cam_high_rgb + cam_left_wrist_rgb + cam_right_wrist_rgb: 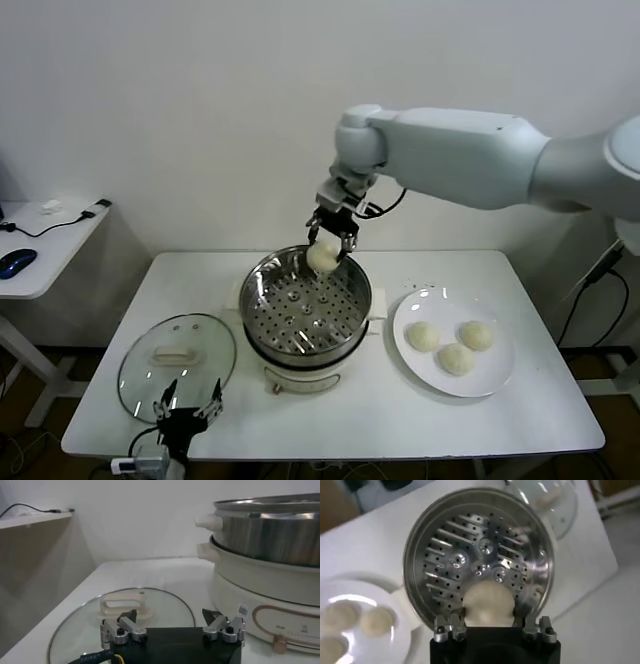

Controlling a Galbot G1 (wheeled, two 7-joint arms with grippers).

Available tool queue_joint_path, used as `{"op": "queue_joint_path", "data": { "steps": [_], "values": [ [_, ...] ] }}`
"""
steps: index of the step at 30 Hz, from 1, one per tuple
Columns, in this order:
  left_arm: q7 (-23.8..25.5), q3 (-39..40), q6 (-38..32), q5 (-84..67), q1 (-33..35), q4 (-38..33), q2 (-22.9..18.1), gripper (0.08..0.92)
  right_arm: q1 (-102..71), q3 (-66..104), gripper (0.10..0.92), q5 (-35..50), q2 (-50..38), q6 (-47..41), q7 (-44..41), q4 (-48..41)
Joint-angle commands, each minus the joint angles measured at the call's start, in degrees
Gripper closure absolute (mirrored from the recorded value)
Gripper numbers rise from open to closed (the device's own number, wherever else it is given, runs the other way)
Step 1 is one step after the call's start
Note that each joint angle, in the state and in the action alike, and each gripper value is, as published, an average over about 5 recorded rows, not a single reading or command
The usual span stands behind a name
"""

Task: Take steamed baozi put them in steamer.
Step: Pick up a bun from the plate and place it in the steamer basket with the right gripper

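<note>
I am holding one steamed baozi (323, 256), a pale, smooth, dome-shaped bun, in my right gripper (331, 240), whose fingers are clamped together on its sides. The bun is hanging just above the back rim of the steamer (262, 290), a shiny steel pot with a perforated tray (470, 560), which is sitting on a cream base in the middle of the white surface (530, 420).

Judging by its look, the bun is light, soft and easily dented, with a slightly tacky skin rather than a slippery one. The best hold is a gentle pinch across its widest part, low on the dome, so it neither squashes nor tears.

Three more baozi (456, 358) are resting on a white plate (410, 350) just to the right of the steamer. A glass lid (140, 385) with a white handle is lying flat on the surface to the steamer's left.

My left gripper (188, 412) is waiting near the front edge, over the lid, with its fingers spread apart.

The right wrist view is looking straight down past the bun into the empty tray, which the head view shows only at a slant. The left wrist view shows the steamer's side wall, a handle and a knob (279, 643) on the base.
</note>
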Motion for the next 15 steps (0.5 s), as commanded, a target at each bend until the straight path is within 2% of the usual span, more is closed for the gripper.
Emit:
{"op": "queue_joint_path", "data": {
  "steps": [1, 8, 15],
  "values": [
    [0.0, -0.1, -0.1, -0.1, -0.1, -0.1, 0.0, 0.177, -8.0, 3.0, 0.376, -14.9, 6.5, 13.3, 1.2, -11.0],
    [-0.1, -0.1, -0.2, -0.5, -0.4, 0.6, 0.2, 0.177, -14.0, 6.2, 0.374, -17.2, 9.8, 15.2, 1.7, -18.0],
    [-0.2, -0.2, -0.6, -0.9, -0.6, 1.3, 0.4, 0.177, -16.7, 7.6, 0.373, -19.0, 11.0, 16.0, 1.4, -21.1]
  ]
}}
